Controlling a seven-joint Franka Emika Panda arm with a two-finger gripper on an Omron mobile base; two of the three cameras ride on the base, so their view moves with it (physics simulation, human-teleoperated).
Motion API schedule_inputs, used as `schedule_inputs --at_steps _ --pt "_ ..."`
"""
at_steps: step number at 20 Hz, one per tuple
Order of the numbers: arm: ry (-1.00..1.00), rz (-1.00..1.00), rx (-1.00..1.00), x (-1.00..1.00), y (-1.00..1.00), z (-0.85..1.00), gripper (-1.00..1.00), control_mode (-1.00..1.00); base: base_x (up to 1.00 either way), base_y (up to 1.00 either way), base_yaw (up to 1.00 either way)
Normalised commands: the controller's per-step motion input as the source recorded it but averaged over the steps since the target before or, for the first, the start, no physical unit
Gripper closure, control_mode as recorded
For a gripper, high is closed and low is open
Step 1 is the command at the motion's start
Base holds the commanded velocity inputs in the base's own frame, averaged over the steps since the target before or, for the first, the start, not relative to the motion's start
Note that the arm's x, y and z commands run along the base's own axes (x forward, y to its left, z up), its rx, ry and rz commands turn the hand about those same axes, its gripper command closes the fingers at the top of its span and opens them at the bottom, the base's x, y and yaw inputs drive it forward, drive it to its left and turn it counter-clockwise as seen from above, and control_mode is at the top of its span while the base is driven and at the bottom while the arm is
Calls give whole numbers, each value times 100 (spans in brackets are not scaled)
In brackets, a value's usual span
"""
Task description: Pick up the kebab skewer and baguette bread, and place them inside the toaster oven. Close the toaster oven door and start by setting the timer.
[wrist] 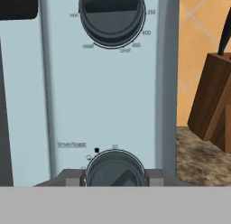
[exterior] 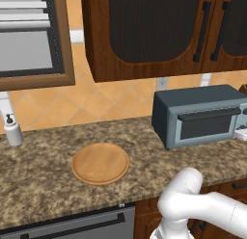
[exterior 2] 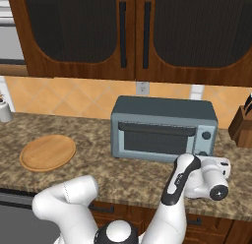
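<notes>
Gripping the timer knob (wrist: 115, 169) low on the knob panel of the toaster oven (exterior 2: 162, 130), whose door (exterior 2: 156, 138) was closed, the gripper (wrist: 115, 177) held narrow and needed a steady, centred twist without slipping.

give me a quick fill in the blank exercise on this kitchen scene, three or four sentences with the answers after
1. The toaster oven door is ____.
2. The claw sits either side of the ____ knob.
3. The round wooden plate lies to the oven's ____.
4. To the oven's right stands a wooden ____ block.

Missing words: closed; timer; left; knife
</notes>
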Motion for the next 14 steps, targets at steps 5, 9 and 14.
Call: schedule_inputs --at_steps 5,9,14 --pt "0 0 1 0 0 0 100 -100 0 0 0" --pt "0 0 6 -10 0 0 100 -100 0 0 0" --pt "0 -3 10 -5 0 0 100 -100 0 0 0"
